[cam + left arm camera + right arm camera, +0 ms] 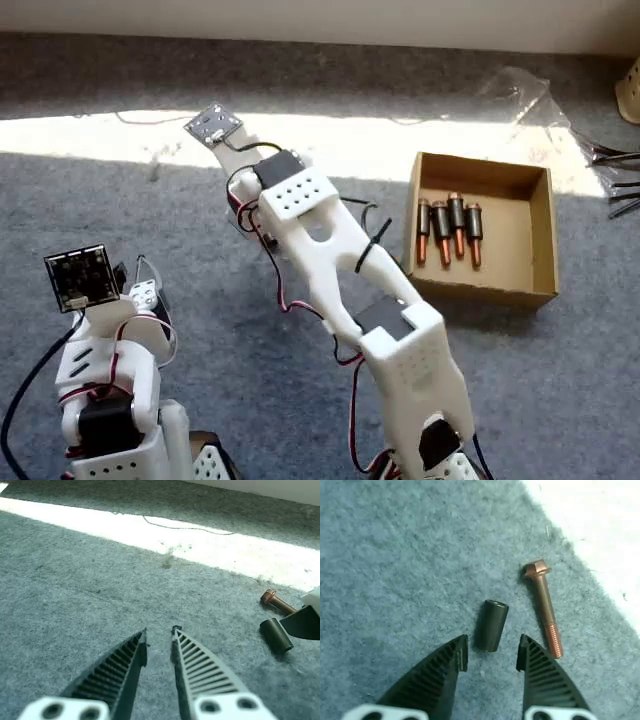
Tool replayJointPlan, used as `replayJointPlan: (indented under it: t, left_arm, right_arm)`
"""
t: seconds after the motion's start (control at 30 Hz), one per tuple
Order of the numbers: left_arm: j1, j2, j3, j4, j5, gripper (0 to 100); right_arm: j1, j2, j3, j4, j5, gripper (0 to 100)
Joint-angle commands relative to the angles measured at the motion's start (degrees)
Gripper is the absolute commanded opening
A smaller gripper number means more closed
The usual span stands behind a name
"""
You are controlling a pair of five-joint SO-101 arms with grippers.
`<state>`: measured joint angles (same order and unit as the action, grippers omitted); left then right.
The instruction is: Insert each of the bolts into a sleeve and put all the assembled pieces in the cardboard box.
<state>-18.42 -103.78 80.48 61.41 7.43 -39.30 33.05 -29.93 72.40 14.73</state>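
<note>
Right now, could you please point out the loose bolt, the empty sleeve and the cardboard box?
bolt (546, 607), right wrist view, middle of its shank.
sleeve (491, 626), right wrist view, side of its barrel.
cardboard box (510, 237), high view, bare floor inside.

**Bare carpet before the left gripper, half the box floor taken**

The right gripper (492, 647) is spread, and the short black cylindrical sleeve (492, 625) has its near end in the gap. The copper hex-head bolt (545, 610) lies just beside the sleeve, crowding one finger. The left gripper (159, 632), slightly parted, faces bare grey felt carpet (75, 580). In the brown cardboard box (545, 230), four assembled pieces (448, 230) fill the arm-side half. The other half is bare.
</note>
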Motion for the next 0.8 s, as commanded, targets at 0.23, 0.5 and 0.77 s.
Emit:
replayJointPlan:
  t: [0.23, 0.5, 0.77]
  left_arm:
    - [-1.01, -0.66, -1.80, 0.18, -0.44, 9]
    - [-1.01, -0.66, -1.63, 0.18, -0.44, 9]
    - [-1.01, -0.66, 1.19, -3.52, -0.44, 9]
  right_arm:
    - [-0.13, 16.13, -25.10, 9.45, -0.35, 14.6]
    - [1.63, 24.04, -36.79, 18.95, -0.26, 14.6]
    - [2.77, 30.46, -43.03, 19.03, -0.18, 14.6]
